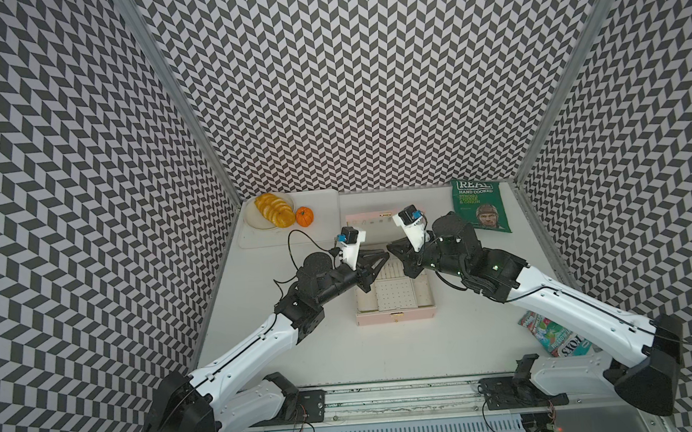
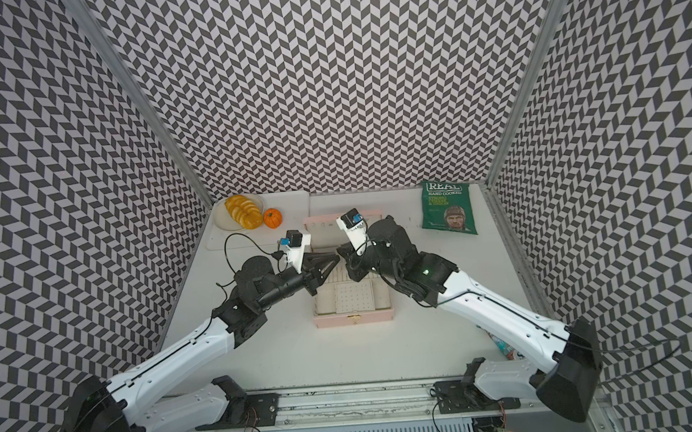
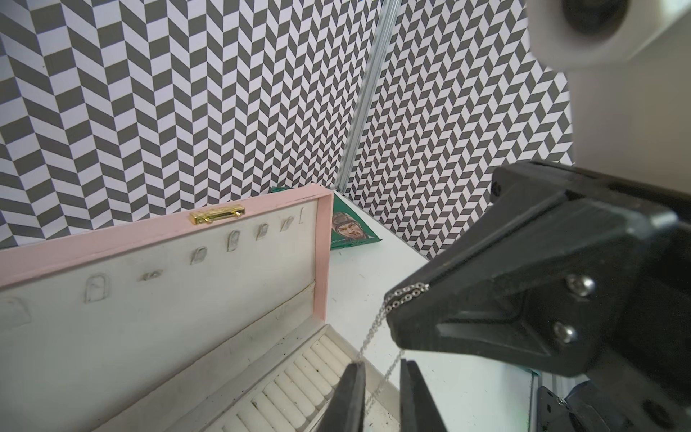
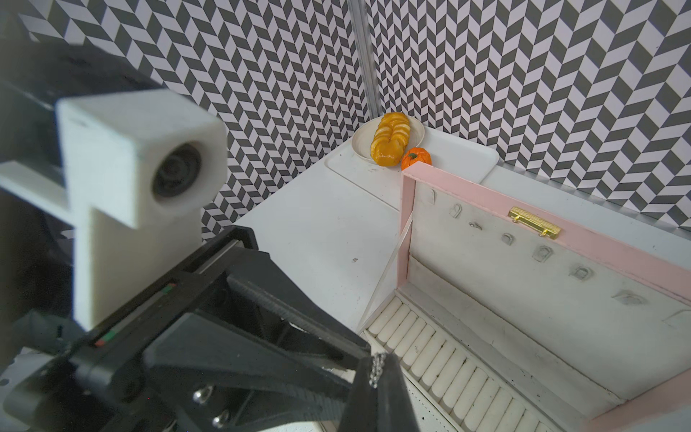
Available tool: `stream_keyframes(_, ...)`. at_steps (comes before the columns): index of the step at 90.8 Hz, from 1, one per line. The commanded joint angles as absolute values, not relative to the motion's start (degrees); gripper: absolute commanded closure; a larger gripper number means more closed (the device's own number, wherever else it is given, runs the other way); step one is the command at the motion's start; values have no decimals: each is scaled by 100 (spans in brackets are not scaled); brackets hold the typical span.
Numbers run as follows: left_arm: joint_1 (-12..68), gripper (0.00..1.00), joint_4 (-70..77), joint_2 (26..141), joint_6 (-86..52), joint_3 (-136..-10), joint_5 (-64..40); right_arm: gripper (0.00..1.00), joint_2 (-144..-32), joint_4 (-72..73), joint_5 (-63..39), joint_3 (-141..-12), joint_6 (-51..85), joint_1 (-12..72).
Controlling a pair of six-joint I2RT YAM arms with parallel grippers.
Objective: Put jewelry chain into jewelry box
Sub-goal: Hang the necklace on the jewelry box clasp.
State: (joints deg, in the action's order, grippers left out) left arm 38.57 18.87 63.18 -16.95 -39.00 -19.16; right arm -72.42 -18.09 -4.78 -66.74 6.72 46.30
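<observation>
While right gripper pinches chain over open box, left gripper sits part-open around it; nothing in box yet, drop pending.

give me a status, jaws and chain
right gripper jaws shut on thin silver jewelry chain. left gripper jaws open astride its hanging strand. pale pink rectangular jewelry box open beneath, nothing in the way.

Shiny metal jewelry chain; jewelry box matt pink shell, cream cloth-like lining.
</observation>
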Motion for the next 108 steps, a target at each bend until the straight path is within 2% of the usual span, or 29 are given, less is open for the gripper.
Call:
stream_keyframes(1,3915,81,2162,6370,-1561,-3860,-1819,100,-7106,-1688,-460,-6880,721,4612)
stream_keyframes(64,4060,86,2197,6519,-1331,-3920,-1193,100,-7076,-1650,-582,-6899,775,4610)
stream_keyframes(108,4128,87,2267,6599,-1303,-3975,-1196,100,-7019,-1626,-653,-6839,839,4610)
